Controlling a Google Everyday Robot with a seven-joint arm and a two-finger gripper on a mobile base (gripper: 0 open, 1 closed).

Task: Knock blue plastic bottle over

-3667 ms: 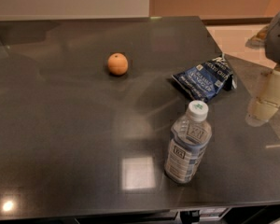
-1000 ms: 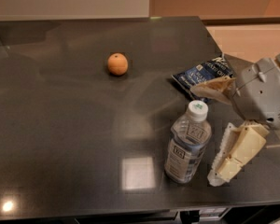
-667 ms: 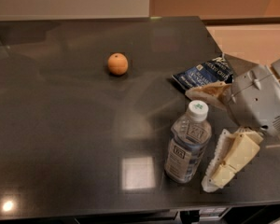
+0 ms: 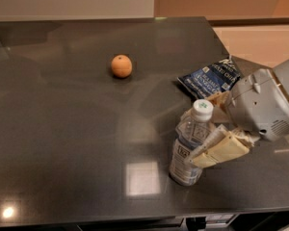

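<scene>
Blue plastic bottle [image 4: 189, 148] stands upright near the table's [image 4: 62, 129] front edge, not yet toppled. My hand [image 4: 204, 129] is partly open and closing beside it, one finger touching the label. The tipping push is what's left, I judge.

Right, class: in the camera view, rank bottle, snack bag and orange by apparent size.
1. Bottle, gripper at its right side.
2. Snack bag: nearly bottle-sized and farther off, so unsure.
3. Orange, clearly smallest.

Tabletop [image 4: 62, 143] glossy; blue plastic bottle [image 4: 184, 150] clear, smooth; snack bag [image 4: 209, 77] crinkled, shiny; gripper [image 4: 203, 129] matt cream plastic, against bottle.
</scene>
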